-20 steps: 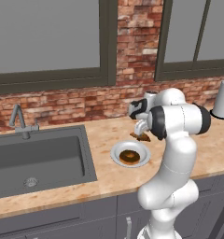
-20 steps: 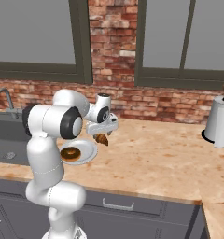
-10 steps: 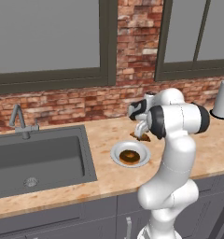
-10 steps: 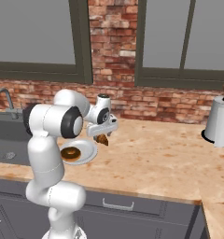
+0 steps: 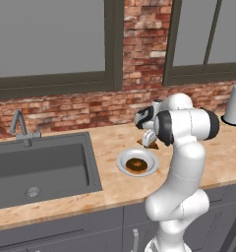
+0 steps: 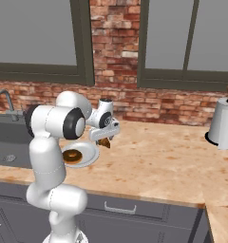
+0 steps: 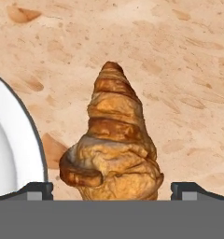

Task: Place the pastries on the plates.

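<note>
Hand sits above the tabletop, fingers apart either side of the croissant, contact unclear. Doughnut on plate just beside.

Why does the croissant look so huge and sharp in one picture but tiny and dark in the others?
Hand view: the camera sits close, so the croissant looms large, evenly lit and crisp, with the plate cut off at the edge. Left base view: it is a small, shaded brown patch under the gripper. Right base view: likewise small and dim; the doughnut reads clearer.
</note>
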Tool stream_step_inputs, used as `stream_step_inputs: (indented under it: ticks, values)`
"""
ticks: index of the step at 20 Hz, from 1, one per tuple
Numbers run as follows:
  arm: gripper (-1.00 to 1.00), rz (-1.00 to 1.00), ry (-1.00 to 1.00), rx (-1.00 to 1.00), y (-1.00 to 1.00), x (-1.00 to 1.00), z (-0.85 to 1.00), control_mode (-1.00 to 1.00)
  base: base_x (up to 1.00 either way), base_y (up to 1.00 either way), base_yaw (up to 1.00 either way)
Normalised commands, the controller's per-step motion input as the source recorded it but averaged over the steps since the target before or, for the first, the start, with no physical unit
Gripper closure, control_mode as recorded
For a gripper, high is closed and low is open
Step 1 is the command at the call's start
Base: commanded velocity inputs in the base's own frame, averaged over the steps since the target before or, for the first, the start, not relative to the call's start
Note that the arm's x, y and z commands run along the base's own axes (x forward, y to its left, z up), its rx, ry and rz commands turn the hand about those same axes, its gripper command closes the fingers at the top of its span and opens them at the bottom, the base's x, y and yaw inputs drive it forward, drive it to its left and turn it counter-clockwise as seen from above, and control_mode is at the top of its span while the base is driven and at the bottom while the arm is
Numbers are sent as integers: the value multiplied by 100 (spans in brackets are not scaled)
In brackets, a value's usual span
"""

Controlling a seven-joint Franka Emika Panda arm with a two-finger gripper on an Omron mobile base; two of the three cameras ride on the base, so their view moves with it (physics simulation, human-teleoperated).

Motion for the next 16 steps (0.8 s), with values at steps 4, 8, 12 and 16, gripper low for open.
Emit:
stream_step_inputs:
  ticks: [4, 8, 12, 16]
  values:
    - [-100, 1, 0, 0, 0, 0, -3, -100, 0, 0, 0]
    - [-100, 1, 0, 0, 0, 0, -6, -100, 0, 0, 0]
    - [-100, 1, 0, 0, 0, 0, -9, -100, 0, 0, 0]
    - [-100, 1, 0, 0, 0, 0, -15, -100, 0, 0, 0]
